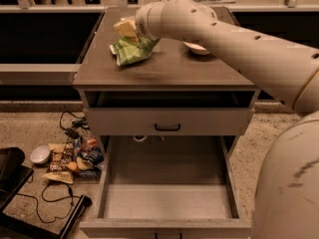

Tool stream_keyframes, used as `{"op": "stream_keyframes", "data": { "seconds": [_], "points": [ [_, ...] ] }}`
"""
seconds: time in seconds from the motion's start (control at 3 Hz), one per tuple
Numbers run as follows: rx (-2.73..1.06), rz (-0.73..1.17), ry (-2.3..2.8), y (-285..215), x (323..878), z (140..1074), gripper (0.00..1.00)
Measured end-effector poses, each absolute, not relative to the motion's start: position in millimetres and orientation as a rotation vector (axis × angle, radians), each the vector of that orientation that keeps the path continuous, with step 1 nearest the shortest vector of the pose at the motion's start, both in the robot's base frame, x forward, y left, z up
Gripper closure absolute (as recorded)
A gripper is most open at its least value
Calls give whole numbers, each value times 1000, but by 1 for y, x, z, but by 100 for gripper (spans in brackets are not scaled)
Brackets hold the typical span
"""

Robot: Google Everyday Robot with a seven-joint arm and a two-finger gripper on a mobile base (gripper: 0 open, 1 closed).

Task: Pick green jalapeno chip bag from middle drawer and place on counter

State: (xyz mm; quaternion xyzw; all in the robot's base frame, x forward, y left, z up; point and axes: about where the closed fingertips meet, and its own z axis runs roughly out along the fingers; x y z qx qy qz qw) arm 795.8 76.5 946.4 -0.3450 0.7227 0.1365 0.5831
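Note:
The green jalapeno chip bag lies crumpled on the counter, at its back left. My gripper hangs just above the bag's top edge, open, with one pale yellow pad showing. My arm reaches in from the right, over the counter. The middle drawer is pulled out wide below, and its grey floor is bare. The shallower drawer front with a black handle above it is shut.
A white bowl sits on the counter, partly behind my arm. On the floor to the left lie a heap of snack packets, a small white bowl, a black device and cables. Dark shelving stands behind the counter.

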Motion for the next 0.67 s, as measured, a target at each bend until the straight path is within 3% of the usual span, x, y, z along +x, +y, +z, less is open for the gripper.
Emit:
{"op": "stream_keyframes", "data": {
  "seconds": [0.33, 0.67],
  "points": [
    [-807, 320, 1687, 78, 796, 946, 0],
    [-807, 320, 1687, 78, 796, 946, 0]
  ]
}}
